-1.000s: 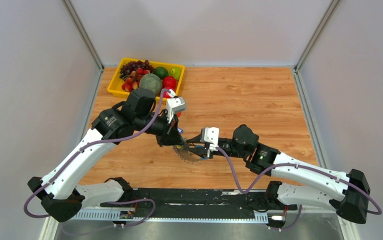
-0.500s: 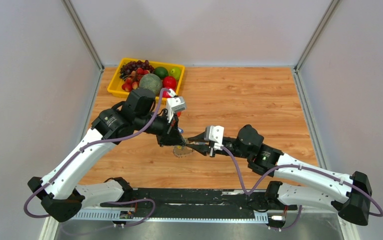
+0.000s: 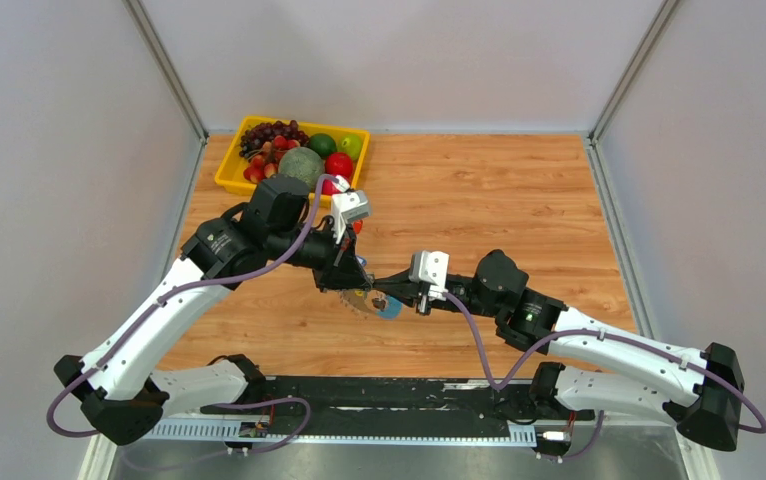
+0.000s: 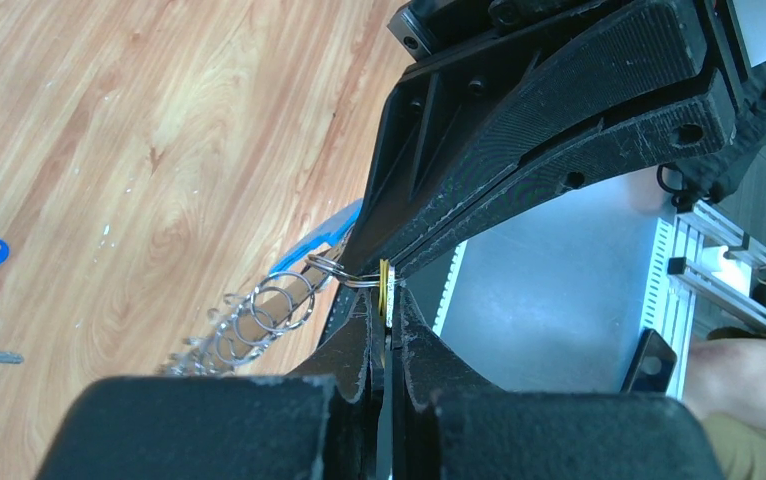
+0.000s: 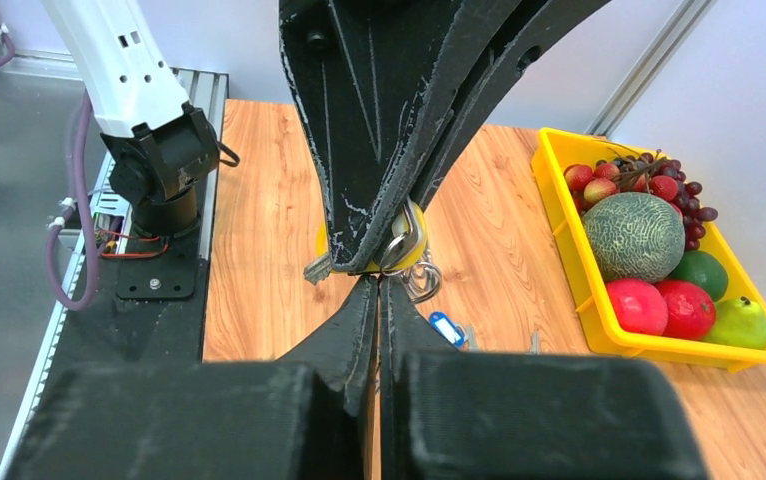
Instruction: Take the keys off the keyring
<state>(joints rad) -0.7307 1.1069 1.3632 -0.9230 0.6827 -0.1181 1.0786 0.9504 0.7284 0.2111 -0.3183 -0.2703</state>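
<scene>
Left gripper (image 3: 356, 287) and right gripper (image 3: 381, 292) meet tip to tip above the counter (image 3: 509, 200), both pressed shut. Left pinches the keyring (image 4: 259, 318), which hangs just beneath. What the right holds cannot be told.

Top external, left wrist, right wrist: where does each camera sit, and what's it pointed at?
Top external: above and behind, looking down at the table; both arms show, left end effector opposite right end effector.
Left wrist: rides that wrist, looking past its own shut fingers at the keyring.
Right wrist: likewise, facing the fruit tray.
Shared: both wrist views show the keyring pinched between the two tips.
</scene>
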